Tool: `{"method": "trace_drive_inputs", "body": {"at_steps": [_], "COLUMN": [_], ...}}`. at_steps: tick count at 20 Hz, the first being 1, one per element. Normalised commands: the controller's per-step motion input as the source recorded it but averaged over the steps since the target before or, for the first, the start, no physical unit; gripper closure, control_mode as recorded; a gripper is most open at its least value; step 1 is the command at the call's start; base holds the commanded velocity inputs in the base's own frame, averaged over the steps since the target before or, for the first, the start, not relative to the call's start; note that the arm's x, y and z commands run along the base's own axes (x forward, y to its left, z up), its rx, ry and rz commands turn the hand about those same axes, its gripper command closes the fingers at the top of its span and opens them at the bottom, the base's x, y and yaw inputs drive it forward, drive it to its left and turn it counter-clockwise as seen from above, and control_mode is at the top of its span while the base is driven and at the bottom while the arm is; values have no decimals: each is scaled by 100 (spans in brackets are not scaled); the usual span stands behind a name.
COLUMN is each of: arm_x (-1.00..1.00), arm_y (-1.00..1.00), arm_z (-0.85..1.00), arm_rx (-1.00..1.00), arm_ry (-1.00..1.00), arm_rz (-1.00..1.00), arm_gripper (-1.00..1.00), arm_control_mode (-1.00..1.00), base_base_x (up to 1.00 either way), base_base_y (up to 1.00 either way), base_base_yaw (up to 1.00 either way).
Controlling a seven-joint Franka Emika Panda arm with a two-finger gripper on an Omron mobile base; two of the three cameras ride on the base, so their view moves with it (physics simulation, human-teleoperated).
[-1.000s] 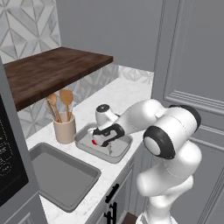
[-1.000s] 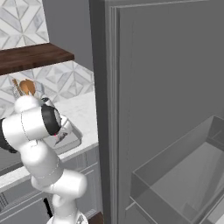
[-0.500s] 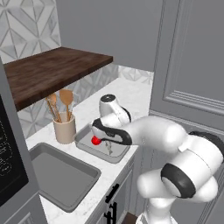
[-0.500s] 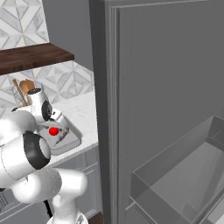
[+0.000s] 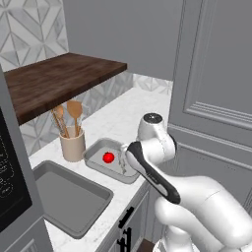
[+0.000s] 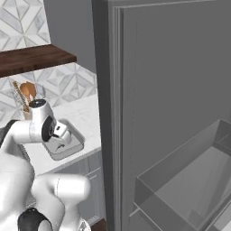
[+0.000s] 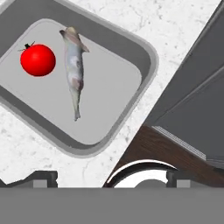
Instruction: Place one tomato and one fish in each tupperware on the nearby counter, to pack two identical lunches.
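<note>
Hovering above the near tray (image 7: pixel 144 65) with nothing between the barely visible fingertips, spread unclear; inside lie tomato (image 7: pixel 38 60) and fish (image 7: pixel 74 68), side by side, fish lengthwise.

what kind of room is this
Most likely a rendered home kitchen: a white speckled stone counter over grey cabinets, a beige cup of wooden spoons, and a shallow grey food tray holding a red tomato and a small fish.

My own arm hides part of the tupperware (image 5: pixel 96 151) in both base views. My hand (image 5: pixel 129 166) sits too small there to tell my grip.
</note>
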Motion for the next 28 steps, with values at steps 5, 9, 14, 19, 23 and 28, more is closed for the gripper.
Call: {"method": "trace_drive_inputs", "body": {"at_steps": [5,9,14,19,23,28], "arm_x": [-82,-69,-44,0,0,0], "arm_y": [-23,-28,-12,0,0,0], "arm_z": [46,49,19,0,0,0], "arm_rx": [0,0,0,0,0,0], "arm_ry": [-12,-16,-7,0,0,0], "arm_rz": [3,3,1,0,0,0], "arm_gripper": [-100,-100,-100,-100,-100,-100], "arm_control_mode": [-100,-100,100,100,100,100], "base_base_x": [0,0,-32,-86,-100,-100], "base_base_y": [0,0,-8,-19,13,18], "base_base_yaw": [0,0,0,1,1,-9]}}
